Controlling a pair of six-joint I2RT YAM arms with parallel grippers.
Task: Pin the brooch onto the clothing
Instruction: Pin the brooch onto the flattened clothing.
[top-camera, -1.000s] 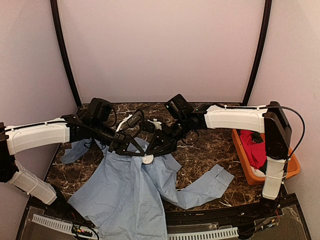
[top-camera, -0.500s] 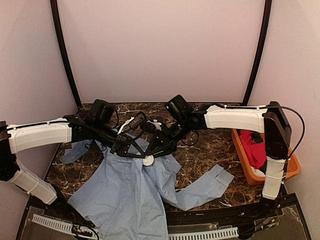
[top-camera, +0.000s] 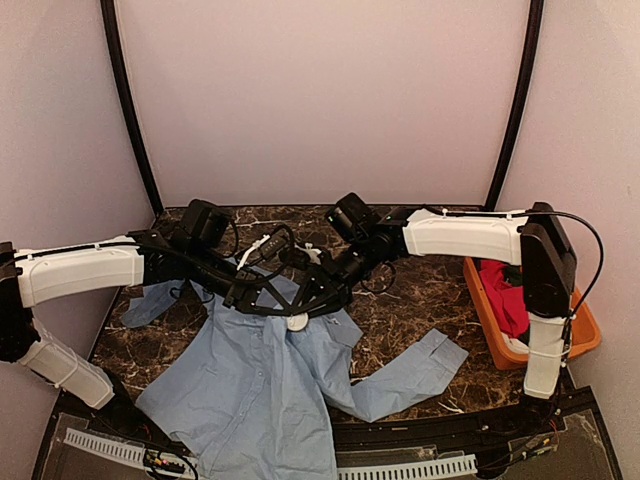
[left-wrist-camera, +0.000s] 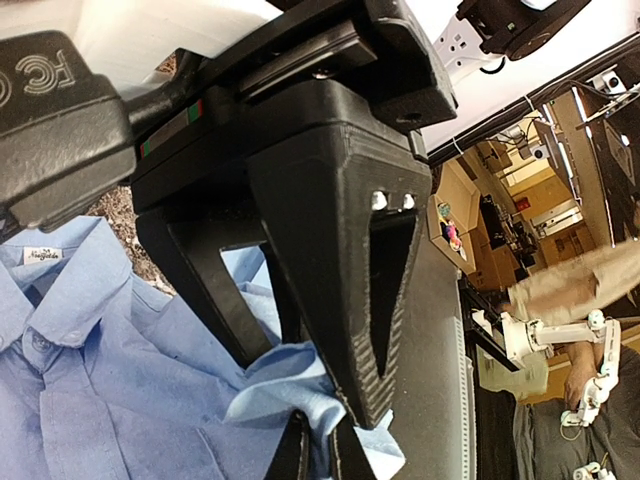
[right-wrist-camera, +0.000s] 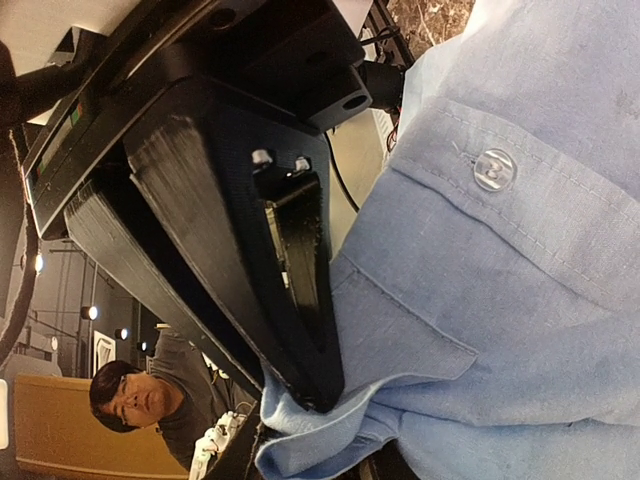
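While the left gripper (left-wrist-camera: 312, 388) is clamping a fold and the right gripper is part open next to the light blue shirt (top-camera: 250, 390), which is lying spread on the table (top-camera: 405, 300), the white brooch (top-camera: 296, 321) is sitting just below their tips. Likely risks: thin cloth slipping free, or opposing pulls dislodging the brooch.

"FC" moulded on the black wrist housing (left-wrist-camera: 60, 110); shirt (left-wrist-camera: 100, 380) neck label (left-wrist-camera: 42, 254) illegible

Left end effector (top-camera: 283, 307) and right end effector (top-camera: 313, 301) seemingly on shirt (top-camera: 250, 390)
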